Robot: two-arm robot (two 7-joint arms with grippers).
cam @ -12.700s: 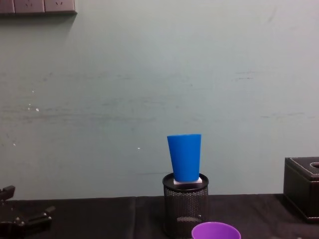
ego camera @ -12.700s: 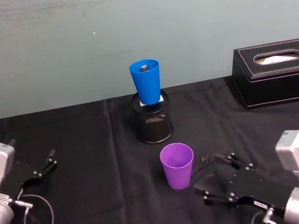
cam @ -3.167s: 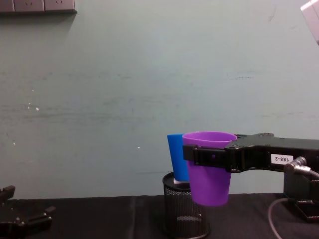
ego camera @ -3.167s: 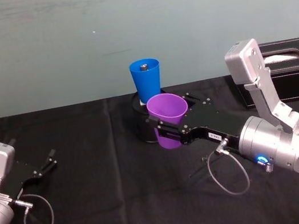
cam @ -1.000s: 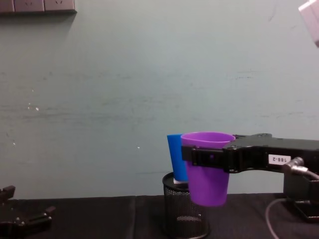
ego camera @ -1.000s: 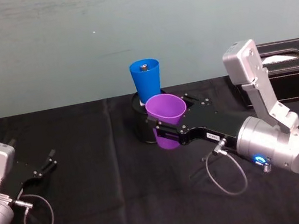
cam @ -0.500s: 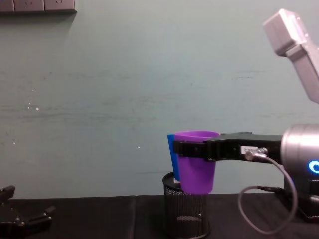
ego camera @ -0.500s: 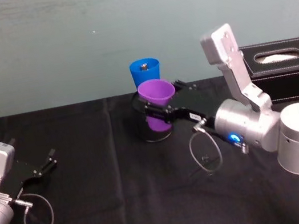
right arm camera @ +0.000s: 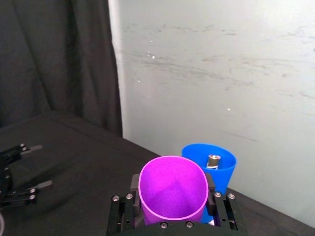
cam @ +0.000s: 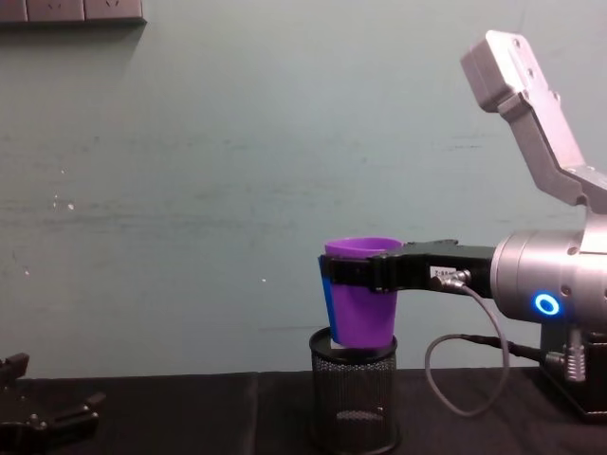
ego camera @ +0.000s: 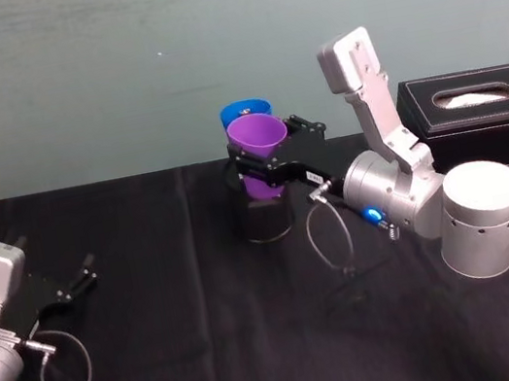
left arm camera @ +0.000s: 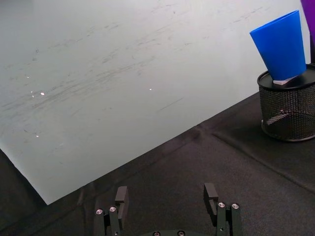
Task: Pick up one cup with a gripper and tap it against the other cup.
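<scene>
The right end effector (cam: 343,273) grips the purple cup (cam: 361,318) just under its rim, holding it upright in the air on the near side of the blue cup (left arm camera: 280,46), which stands on the black wire-mesh holder (cam: 353,403) at the far middle of the table (ego camera: 167,364); whether the cups touch cannot be told. Its small white label (cam: 441,274) is unreadable, and the left end effector (left arm camera: 167,196) rests at the table's left, fingers spread wide

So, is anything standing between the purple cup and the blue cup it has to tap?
Nothing visible. The right gripper holds the purple cup directly in front of the blue cup, which stands on the mesh holder; whether they touch can't be told.
</scene>
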